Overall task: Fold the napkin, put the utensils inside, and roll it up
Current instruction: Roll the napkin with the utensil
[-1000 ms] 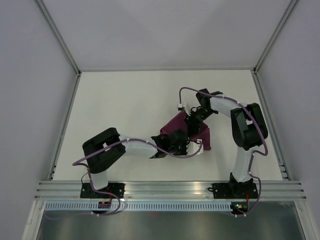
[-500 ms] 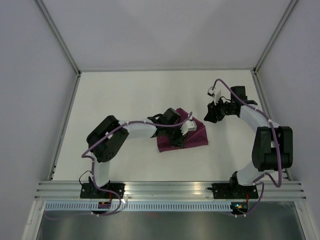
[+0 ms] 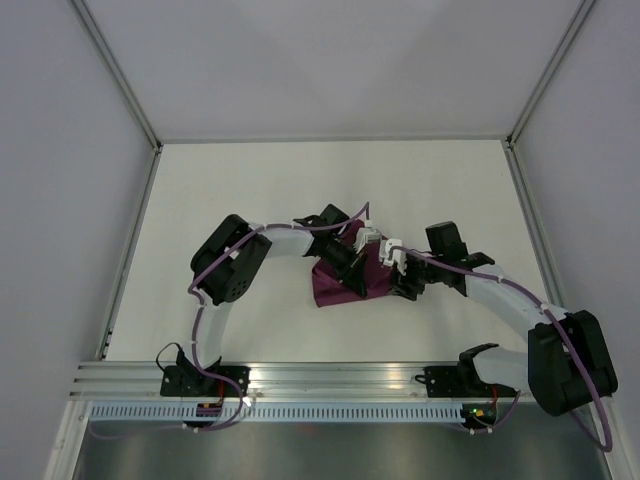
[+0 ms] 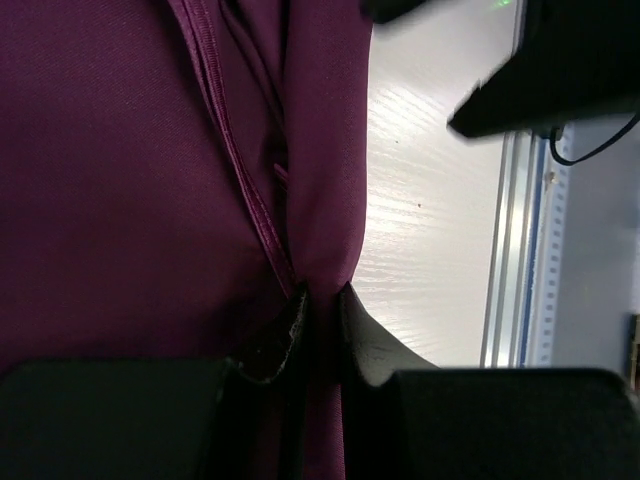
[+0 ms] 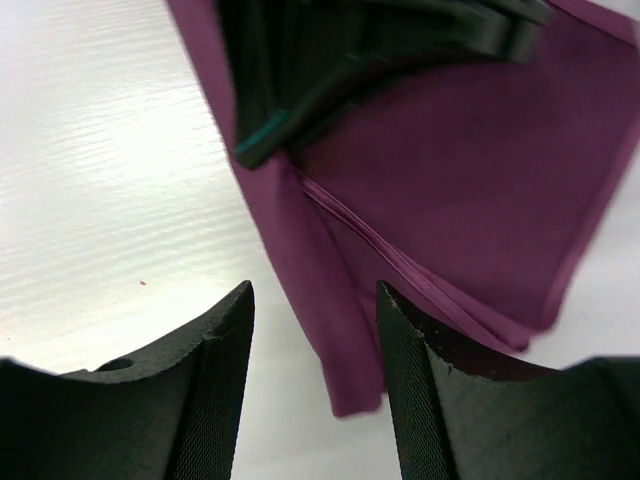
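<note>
The napkin (image 3: 332, 288) is seen lying folded into a compact purple packet on the white table (image 3: 250, 190), a little nearer the arms' bases than the middle. The left gripper (image 3: 352, 268) is reached in from the left and set on top of the cloth, so that much of the packet's upper part is covered in the overhead view. In the left wrist view the jaws are narrowed almost together, and a raised fold of the napkin (image 4: 120, 180) is pinched between the fingertips (image 4: 362, 335). A stitched hem is seen running down the fabric into the pinch, and bare table is shown just to the right of the cloth's edge.

The right gripper (image 3: 403, 275) is placed at the packet's right side, just beside the left gripper. In the right wrist view its jaws are held wide apart, and a narrow flap at the napkin's edge is framed between the fingers (image 5: 215, 370), below them. Whether the pads are touching the cloth cannot be told. Several layered edges are shown along the fold, and the dark body of the left gripper is seen on the cloth at the top of that view.
</note>
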You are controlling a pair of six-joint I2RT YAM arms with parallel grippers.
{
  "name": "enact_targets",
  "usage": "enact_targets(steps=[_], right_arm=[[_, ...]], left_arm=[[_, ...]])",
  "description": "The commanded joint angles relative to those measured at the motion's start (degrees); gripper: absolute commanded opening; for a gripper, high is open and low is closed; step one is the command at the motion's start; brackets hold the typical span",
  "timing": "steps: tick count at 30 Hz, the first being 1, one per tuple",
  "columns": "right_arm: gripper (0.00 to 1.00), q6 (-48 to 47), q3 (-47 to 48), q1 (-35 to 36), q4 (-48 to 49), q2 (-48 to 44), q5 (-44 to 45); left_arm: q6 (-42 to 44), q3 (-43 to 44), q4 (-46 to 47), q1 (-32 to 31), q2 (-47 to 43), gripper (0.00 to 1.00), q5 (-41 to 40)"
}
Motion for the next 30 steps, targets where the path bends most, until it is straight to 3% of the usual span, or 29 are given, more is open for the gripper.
enact_targets(steps=[1, 16, 24, 29, 30], right_arm=[[0.58, -2.1, -1.9, 6.1, 7.4, -1.1, 3.8], [0.57, -1.7, -1.2, 18.5, 9.3, 6.6, 11.5], [0.47, -1.6, -0.1, 20.0, 9.5, 11.3, 14.2], [0.12, -1.5, -0.1, 20.0, 9.1, 12.6, 15.3], [0.1, -1.6, -0.1, 19.9, 8.6, 13.1, 15.4]], left_arm=[[-1.6, 0.3, -4.2, 0.0, 3.6, 0.02, 1.2], [-2.2, 1.0, -4.5, 0.4, 4.7, 0.02, 0.6], [-2.2, 1.1, -4.5, 0.4, 4.7, 0.02, 0.3], [-2.7, 1.0, -4.3, 0.7, 4.7, 0.03, -0.2], [-3.8, 0.8, -3.9, 0.9, 4.6, 0.05, -0.2]])
